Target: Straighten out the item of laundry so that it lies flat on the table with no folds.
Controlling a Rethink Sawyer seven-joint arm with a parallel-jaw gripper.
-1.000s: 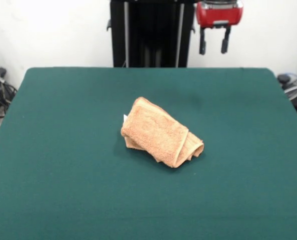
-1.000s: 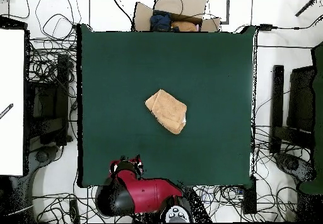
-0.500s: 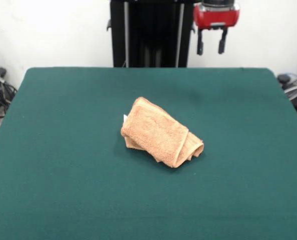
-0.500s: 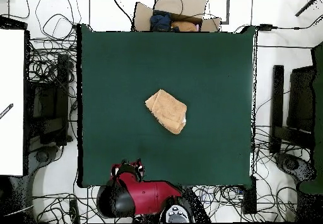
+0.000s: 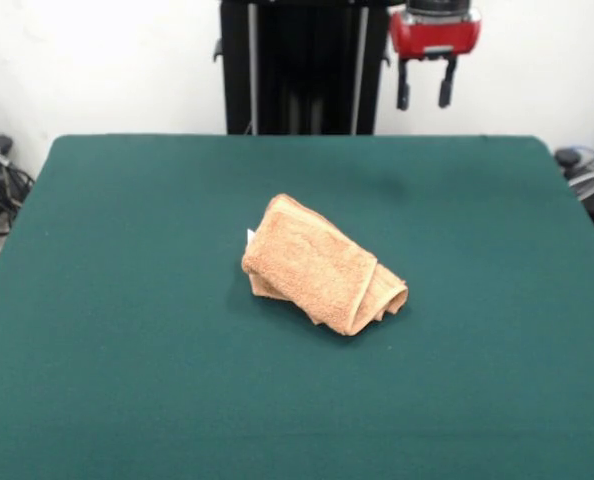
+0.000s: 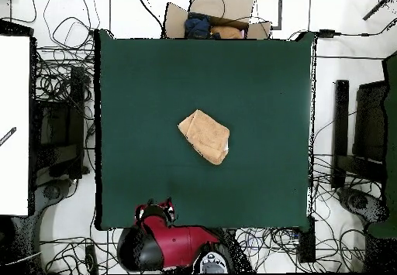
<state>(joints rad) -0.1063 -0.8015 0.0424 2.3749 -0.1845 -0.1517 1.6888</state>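
Several layers are rolled together in the towel (image 5: 322,265) mid-surface (image 5: 127,300), so if your empty, spread pincer (image 5: 424,88), well away, bites the whole bundle, you'll only drag it.

Arm: red and black, drawn back, raised.
Gripper (image 5: 424,94): pointing straight down, two dark fingers (image 5: 404,88) parted, nothing between them.

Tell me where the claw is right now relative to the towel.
In the front view the claw hangs open beyond the table's far edge, up and right of the folded towel, well clear of it.
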